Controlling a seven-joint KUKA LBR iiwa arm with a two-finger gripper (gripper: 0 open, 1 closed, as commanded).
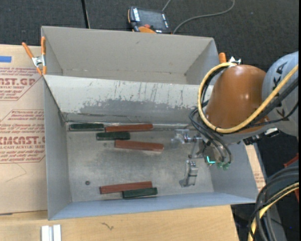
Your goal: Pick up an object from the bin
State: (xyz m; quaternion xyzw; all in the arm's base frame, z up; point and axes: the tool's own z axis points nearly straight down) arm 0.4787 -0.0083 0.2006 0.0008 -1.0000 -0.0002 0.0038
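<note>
Dark carpet [40,4] lies beyond the scuffed grey metal bin [140,92].

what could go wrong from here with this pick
The gripper hangs over bare floor at the grey metal bin's right, apart from every bar; closing here would likely grab nothing. The red-brown flat bar and dark green flat bar lie side by side close to the front wall; a grasp there may catch both or strike the wall.

On the floor of the grey bin [83,167] lie thin flat bars: a group of green and red-brown bars [113,135] at upper left, one red-brown bar [139,145] near the centre, and a touching pair [126,188] at the bottom.
</note>
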